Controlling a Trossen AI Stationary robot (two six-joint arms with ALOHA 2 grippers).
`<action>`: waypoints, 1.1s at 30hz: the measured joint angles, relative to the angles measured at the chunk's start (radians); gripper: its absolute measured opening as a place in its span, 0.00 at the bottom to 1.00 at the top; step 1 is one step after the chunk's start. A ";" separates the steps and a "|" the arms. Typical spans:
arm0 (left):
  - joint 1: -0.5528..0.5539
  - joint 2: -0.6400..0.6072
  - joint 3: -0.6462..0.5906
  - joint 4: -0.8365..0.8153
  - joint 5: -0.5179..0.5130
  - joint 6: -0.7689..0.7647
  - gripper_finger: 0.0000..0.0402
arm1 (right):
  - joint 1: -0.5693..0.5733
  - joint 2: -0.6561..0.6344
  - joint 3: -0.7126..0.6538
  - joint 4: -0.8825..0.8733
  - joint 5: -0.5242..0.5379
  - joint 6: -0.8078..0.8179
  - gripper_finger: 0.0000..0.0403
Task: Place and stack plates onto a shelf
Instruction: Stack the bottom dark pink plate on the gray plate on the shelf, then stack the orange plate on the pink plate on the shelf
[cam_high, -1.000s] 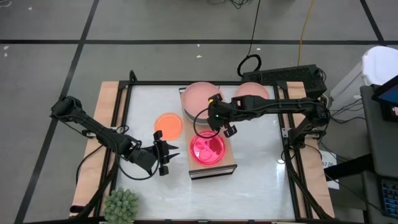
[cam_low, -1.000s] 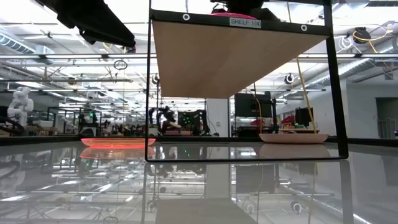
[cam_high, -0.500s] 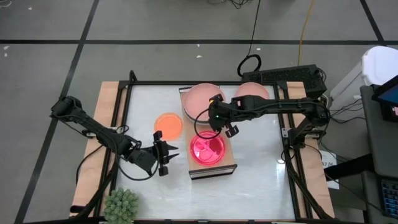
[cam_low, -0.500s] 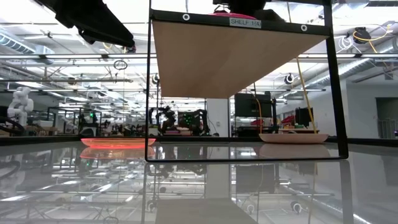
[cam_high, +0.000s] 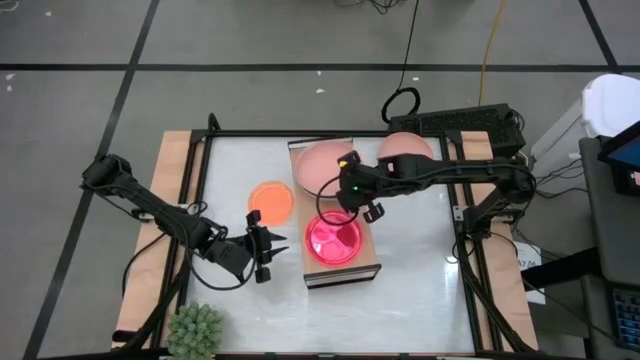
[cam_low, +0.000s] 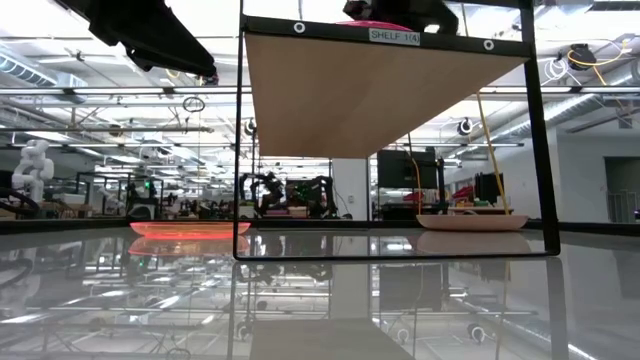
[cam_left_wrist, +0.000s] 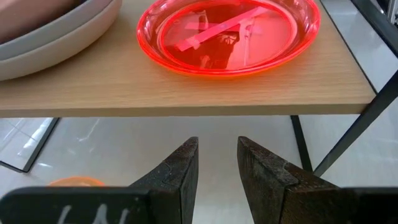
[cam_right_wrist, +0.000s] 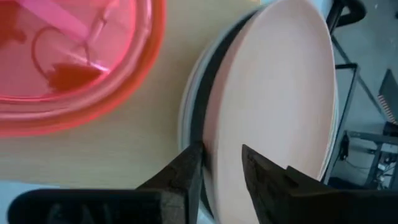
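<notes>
A: From above, what is going on?
B: The right gripper (cam_high: 340, 205) is hanging over the shelf (cam_high: 340, 270), between the hot pink plate (cam_high: 335, 238) and the salmon pink plate (cam_high: 322, 160) stacked at the shelf's far end. The left gripper (cam_high: 268, 252) is waiting well above the tabletop (cam_high: 420, 290) just left of the shelf, with an orange plate (cam_high: 271, 200) lying beyond it. A second salmon plate (cam_high: 405, 147) is sitting at the tabletop's far right, and a spiky plant (cam_high: 195, 330) at the near left corner.

A: And from tabletop level?
B: The shelf board (cam_low: 385, 95) is showing from beneath, the orange plate (cam_low: 185, 228) and a pale plate (cam_low: 470, 222) resting on the tabletop on either side.

A: The left wrist?
B: Its fingers (cam_left_wrist: 180, 171) are standing narrowly apart, holding nothing, pointing under the shelf edge (cam_left_wrist: 186, 106) where the hot pink plate (cam_left_wrist: 227, 34) is sitting.

A: The right wrist?
B: Its fingers (cam_right_wrist: 186, 171) are a narrow gap apart at the rim of the salmon plate (cam_right_wrist: 280, 106), which is tilting on the stack beside the hot pink plate (cam_right_wrist: 74, 62). I cannot tell whether they are gripping it.
</notes>
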 joint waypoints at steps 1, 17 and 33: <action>0.000 0.000 0.000 -0.002 0.000 0.000 0.29 | 0.005 -0.002 0.000 0.003 0.000 0.000 0.24; 0.000 0.000 0.000 -0.017 -0.002 -0.012 0.29 | 0.059 -0.031 0.000 0.013 0.004 0.126 0.24; 0.002 0.000 0.000 -0.039 0.073 -0.004 0.29 | 0.206 -0.117 -0.069 0.008 0.000 0.571 0.24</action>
